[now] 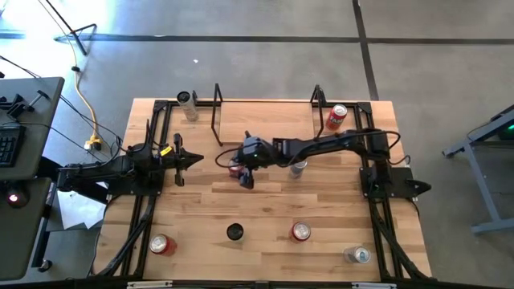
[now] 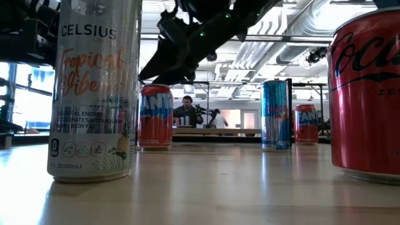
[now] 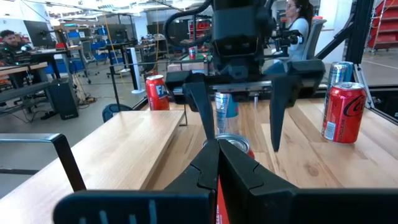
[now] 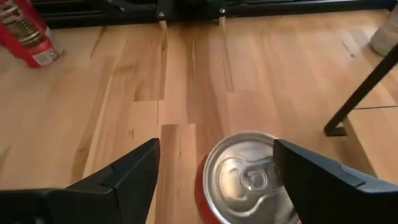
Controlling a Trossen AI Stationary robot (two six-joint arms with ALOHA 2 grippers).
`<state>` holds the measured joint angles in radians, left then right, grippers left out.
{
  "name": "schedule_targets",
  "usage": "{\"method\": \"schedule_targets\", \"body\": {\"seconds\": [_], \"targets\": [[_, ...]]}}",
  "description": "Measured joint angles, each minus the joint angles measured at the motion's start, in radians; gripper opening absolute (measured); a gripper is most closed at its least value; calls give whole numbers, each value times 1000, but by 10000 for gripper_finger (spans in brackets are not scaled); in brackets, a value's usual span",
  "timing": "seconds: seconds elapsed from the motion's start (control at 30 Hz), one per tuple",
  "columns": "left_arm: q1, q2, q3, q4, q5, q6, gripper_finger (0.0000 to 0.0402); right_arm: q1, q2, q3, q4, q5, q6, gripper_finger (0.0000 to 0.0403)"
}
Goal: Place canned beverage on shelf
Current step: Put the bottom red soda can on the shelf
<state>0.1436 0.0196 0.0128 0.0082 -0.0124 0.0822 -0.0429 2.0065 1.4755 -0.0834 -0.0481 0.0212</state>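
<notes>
A red can [image 1: 236, 170] stands upright on the table in front of the shelf [image 1: 269, 120], a light board between black rod frames. Its silver top shows in the right wrist view [image 4: 249, 174]. My right gripper [image 1: 242, 173] is open, its fingers pointing down on either side of the can's top [image 3: 233, 142]. The can sits nearer one finger [image 4: 323, 180], and I cannot tell whether they touch. My left gripper [image 3: 217, 163] is shut and empty. It hovers left of the can, pointing at it [image 1: 191, 159].
A blue-silver can [image 1: 298, 168] stands right of the gripper. A red can [image 1: 336, 116] and a white can [image 1: 187, 100] stand by the shelf's ends. Several cans [image 1: 234, 233] [image 1: 300, 232] [image 1: 159, 245] [image 1: 358, 255] stand along the near edge. The shelf's rod leg [image 4: 360, 87] is close by.
</notes>
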Motion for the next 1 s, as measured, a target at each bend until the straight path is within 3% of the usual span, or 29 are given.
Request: {"method": "schedule_targets", "body": {"seconds": [0.43, 0.63, 1.0], "targets": [[0, 0, 0, 0, 0, 0, 0, 3, -17, 4, -9, 111, -25, 298], [0, 0, 0, 0, 0, 0, 0, -24, 9, 4, -21, 17, 28, 298], [0, 0, 0, 0, 0, 0, 0, -38, 33, 4, -6, -5, 30, 291]]}}
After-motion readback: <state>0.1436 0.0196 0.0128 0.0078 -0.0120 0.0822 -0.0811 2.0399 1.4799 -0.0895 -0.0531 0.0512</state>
